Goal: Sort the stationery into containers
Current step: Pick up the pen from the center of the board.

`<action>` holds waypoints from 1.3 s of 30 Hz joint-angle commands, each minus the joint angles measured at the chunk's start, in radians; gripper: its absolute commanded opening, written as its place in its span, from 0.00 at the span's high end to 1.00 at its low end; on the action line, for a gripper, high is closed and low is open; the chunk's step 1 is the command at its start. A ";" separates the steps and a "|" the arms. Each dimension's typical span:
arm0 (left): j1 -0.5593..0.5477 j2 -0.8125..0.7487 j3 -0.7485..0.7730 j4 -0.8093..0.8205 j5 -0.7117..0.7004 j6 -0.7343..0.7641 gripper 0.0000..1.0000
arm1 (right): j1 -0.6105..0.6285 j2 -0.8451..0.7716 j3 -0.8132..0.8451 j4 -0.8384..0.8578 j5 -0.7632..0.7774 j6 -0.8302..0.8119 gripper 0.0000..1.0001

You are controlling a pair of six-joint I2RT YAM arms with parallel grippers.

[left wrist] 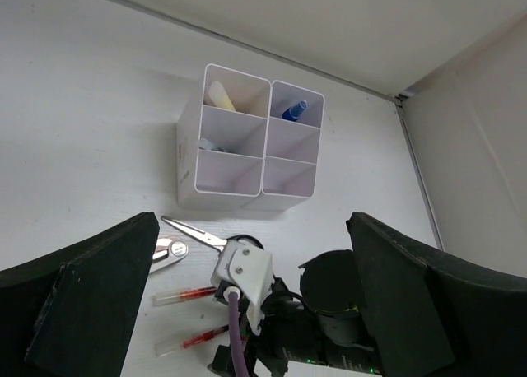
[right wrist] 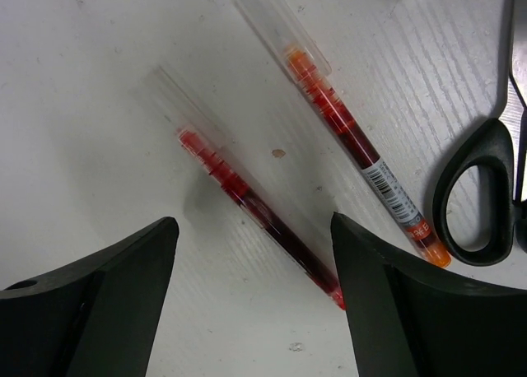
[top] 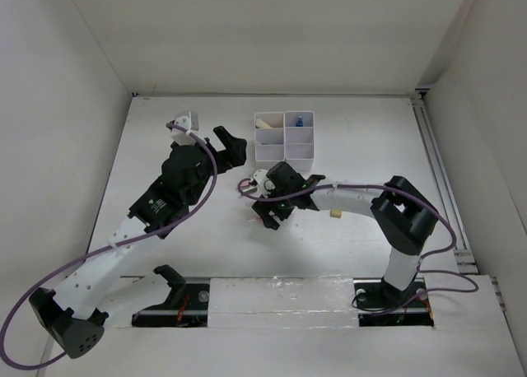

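Hovering with jaws spread, the right gripper [right wrist: 253, 225] is being held over a red pen [right wrist: 247, 197], judged light, stiff and slippery; a mid-barrel hold is being favoured.

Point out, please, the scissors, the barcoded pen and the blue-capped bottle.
scissors [right wrist: 440, 197], right wrist view, on the black handle loop.
barcoded pen [right wrist: 381, 182], right wrist view, on its barcode label.
blue-capped bottle [left wrist: 294, 110], left wrist view, on its blue cap.

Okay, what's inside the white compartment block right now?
The white compartment block holds a pale yellow bar in its far-left cell and a blue-capped bottle in its far-right one. The middle-left cell holds a pale blue item. The remaining cells show nothing clear, and their walls hide the floors.
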 commanded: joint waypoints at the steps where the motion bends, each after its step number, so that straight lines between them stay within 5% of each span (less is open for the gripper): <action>1: -0.002 -0.026 -0.007 0.047 0.027 0.019 0.00 | 0.006 0.039 0.000 -0.002 -0.001 0.029 0.20; 13: -0.002 -0.046 -0.007 0.047 0.027 0.029 0.00 | 0.055 0.079 -0.019 -0.020 0.009 0.107 0.34; 25: -0.002 -0.046 0.002 0.066 0.048 0.029 0.00 | 0.065 0.040 -0.006 -0.146 0.215 0.168 0.22; 39: -0.002 -0.086 -0.016 0.075 0.070 0.047 0.00 | 0.034 0.080 0.055 -0.252 0.260 0.148 0.27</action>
